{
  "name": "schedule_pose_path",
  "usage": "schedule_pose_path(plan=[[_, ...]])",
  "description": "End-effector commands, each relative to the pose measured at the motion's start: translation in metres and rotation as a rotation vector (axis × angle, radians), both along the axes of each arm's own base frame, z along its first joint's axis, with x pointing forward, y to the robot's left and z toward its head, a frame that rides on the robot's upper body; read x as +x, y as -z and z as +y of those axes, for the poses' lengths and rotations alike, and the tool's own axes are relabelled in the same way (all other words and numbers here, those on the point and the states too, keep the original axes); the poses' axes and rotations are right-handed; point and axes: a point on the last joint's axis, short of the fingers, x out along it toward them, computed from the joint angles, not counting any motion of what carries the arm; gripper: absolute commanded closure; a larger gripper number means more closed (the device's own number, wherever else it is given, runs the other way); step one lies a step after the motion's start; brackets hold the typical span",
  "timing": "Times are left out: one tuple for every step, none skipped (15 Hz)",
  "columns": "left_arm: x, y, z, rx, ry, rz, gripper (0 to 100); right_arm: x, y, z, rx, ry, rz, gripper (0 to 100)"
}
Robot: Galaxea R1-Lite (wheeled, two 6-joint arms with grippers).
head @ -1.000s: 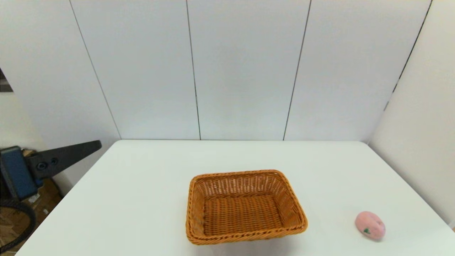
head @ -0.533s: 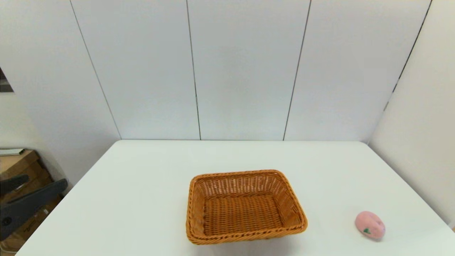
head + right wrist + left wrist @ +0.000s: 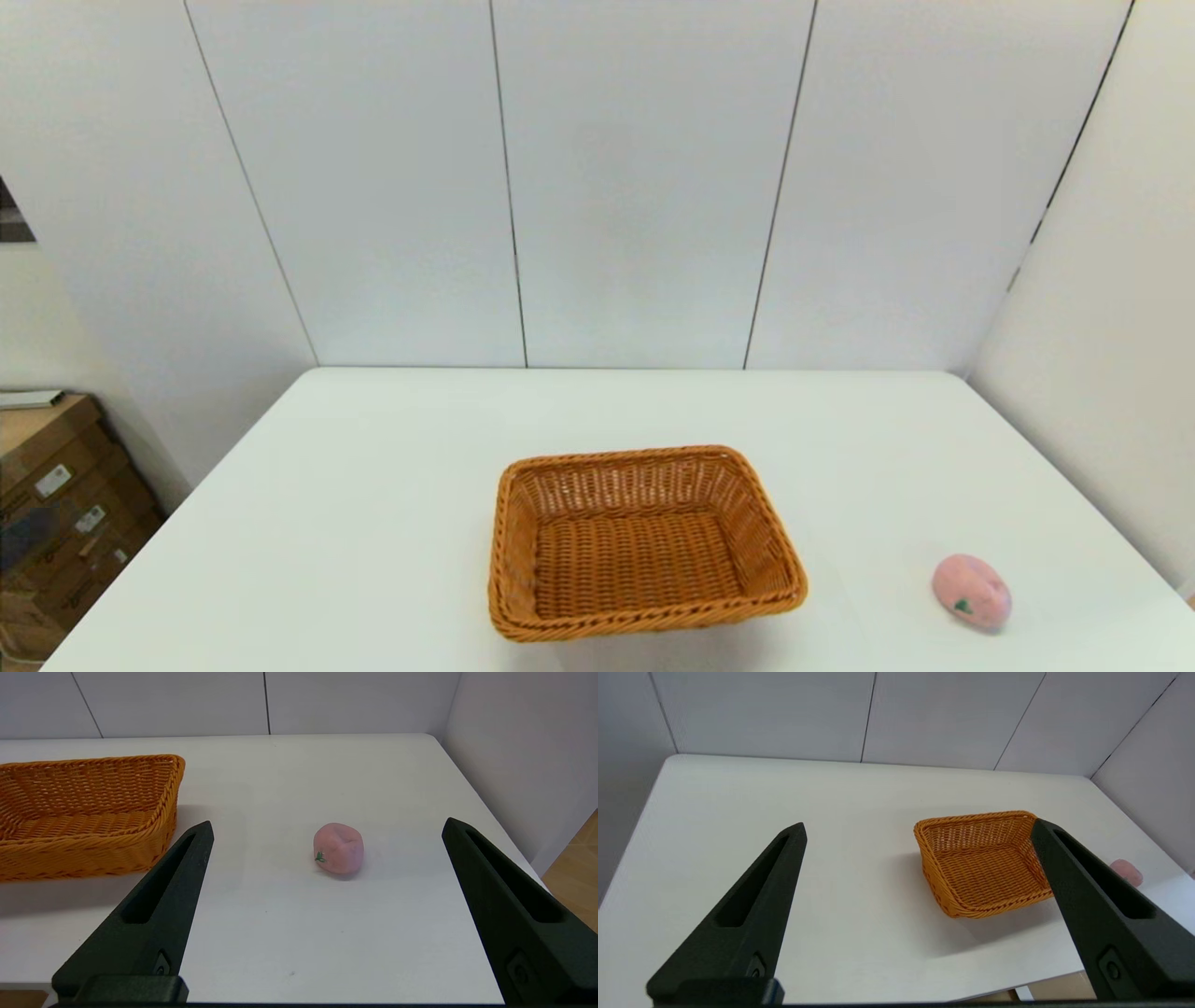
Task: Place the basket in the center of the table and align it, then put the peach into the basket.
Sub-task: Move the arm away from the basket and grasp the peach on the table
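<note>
An orange-brown wicker basket [image 3: 644, 541] [image 3: 983, 861] [image 3: 84, 812] stands empty near the middle of the white table [image 3: 373, 523], toward its front edge. The pale pink peach [image 3: 971, 592] [image 3: 338, 848] lies on the table to the basket's right, apart from it. Neither arm shows in the head view. My left gripper [image 3: 917, 828] is open, held back off the table's left front, facing the basket from a distance. My right gripper [image 3: 327, 826] is open too, back from the table's front edge, with the peach in line between its fingers but well ahead of them.
White wall panels [image 3: 635, 187] close off the table's back and right side. Cardboard boxes [image 3: 56, 523] stand on the floor left of the table. Bare tabletop surrounds the basket and the peach.
The left arm dropped and pulled back out of the head view at the left edge. Basket and peach have not moved.
</note>
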Motion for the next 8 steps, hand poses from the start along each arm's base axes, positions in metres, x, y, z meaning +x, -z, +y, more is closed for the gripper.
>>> schedule_pose_path(plan=[[-0.015,-0.004,0.008,0.042,-0.168,-0.049,0,0.000,0.000,0.000,0.000,-0.001,0.000,0],[-0.019,-0.003,0.009,0.065,-0.252,-0.064,0,0.000,0.000,0.000,0.000,-0.001,0.002,0],[-0.025,0.000,0.010,0.071,-0.286,-0.080,0,0.000,0.000,0.000,0.000,-0.001,0.000,0],[-0.030,0.007,0.011,0.070,-0.303,-0.084,0,0.000,0.000,0.000,0.000,-0.001,0.000,0],[-0.034,0.015,0.011,0.070,-0.315,-0.088,0,0.000,0.000,0.000,0.000,-0.001,0.000,0],[-0.039,0.024,0.012,0.069,-0.329,-0.095,0,0.000,0.000,0.000,0.000,-0.001,0.000,0],[-0.043,0.037,0.012,0.074,-0.357,-0.093,0,0.000,0.000,0.000,0.000,-0.001,0.000,0],[-0.042,0.046,0.011,0.078,-0.368,-0.077,0,0.000,0.000,0.000,0.000,-0.001,0.000,0]])
